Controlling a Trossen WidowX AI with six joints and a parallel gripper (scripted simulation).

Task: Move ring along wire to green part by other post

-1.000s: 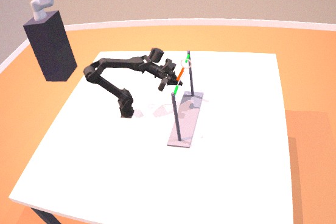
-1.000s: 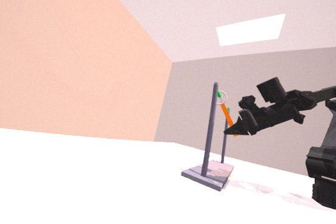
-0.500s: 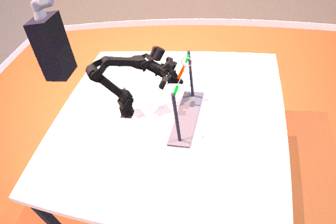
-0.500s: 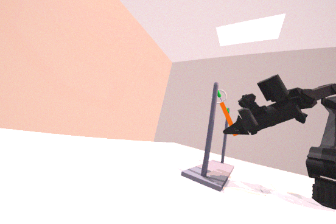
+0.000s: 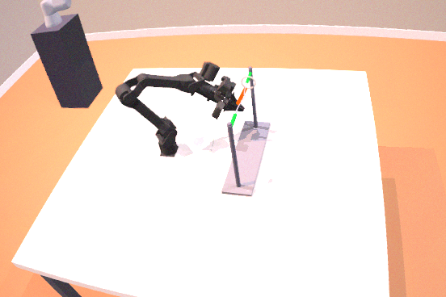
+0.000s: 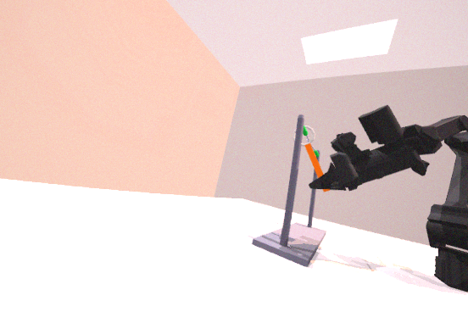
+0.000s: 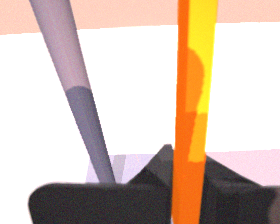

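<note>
Near the far post [image 5: 253,100], the ring [image 5: 248,81] circles the wire beside its green part [image 5: 250,73]. The gripper [image 5: 236,106] is clamped on the lower end of the orange handle [image 5: 241,95], which slants up to the ring.

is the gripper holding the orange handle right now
Yes, in the wrist view the gripper is shut on the orange handle, which rises straight up from between its dark fingers.
</note>
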